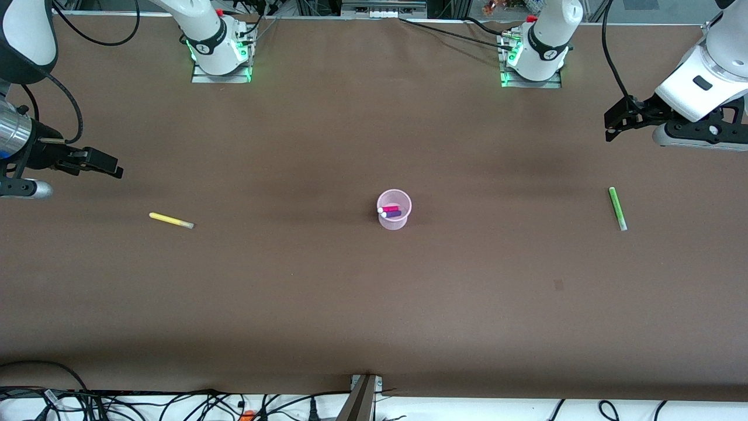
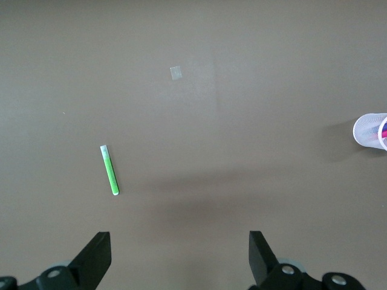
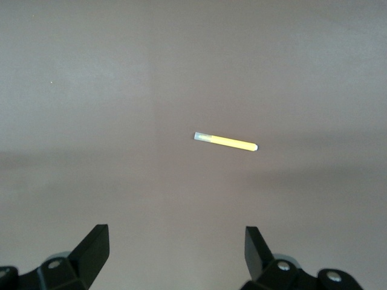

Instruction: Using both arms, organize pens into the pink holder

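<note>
Table covered in plain brown sheet. Pink holder stood upright near the middle. Yellow pen laid flat toward the right arm's end, well apart from the holder. Green pen laid flat toward the left arm's end, likewise well apart. Small pale square patch seen on the sheet, nearer the front camera than the green pen.

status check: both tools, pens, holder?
Left tool and right tool open, empty, up. Magenta pen, purple pen in pink holder. Yellow pen, green pen on table, unobstructed.
</note>
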